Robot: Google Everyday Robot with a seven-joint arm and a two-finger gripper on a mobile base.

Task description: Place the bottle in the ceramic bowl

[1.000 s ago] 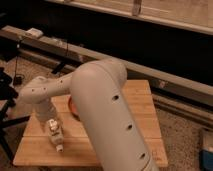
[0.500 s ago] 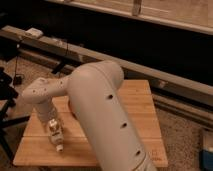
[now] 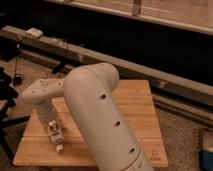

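Observation:
The bottle (image 3: 55,134) is small, white and labelled, with its narrow cap pointing down toward the table's front left. My gripper (image 3: 50,124) is at the end of the pale arm over the left part of the wooden table (image 3: 140,115), closing around the bottle's upper end. The ceramic bowl is hidden behind the big arm link (image 3: 100,115).
The large arm link fills the middle of the view and covers the table's centre. A long rail with cables (image 3: 75,50) runs behind the table. A dark stand (image 3: 6,95) is at the left, and a blue box (image 3: 207,150) sits on the floor at the right.
The big arm link has swung a little to the left and now covers the orange bowl edge that showed beside it. The gripper and bottle stay in about the same spot.

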